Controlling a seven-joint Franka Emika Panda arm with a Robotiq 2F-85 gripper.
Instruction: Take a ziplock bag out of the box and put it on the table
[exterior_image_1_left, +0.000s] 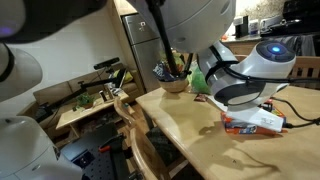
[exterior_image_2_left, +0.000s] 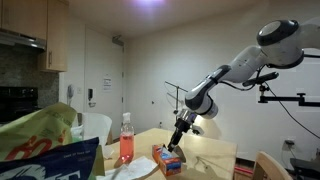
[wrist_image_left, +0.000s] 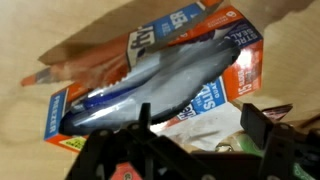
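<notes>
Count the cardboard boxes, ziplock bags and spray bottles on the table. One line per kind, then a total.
box: 1
ziplock bag: 1 in sight, lying across the box
pink spray bottle: 1
Total: 3

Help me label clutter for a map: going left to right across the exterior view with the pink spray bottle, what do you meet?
In order: crinkled printed bag in the foreground → pink spray bottle → box → wooden chair back.
</notes>
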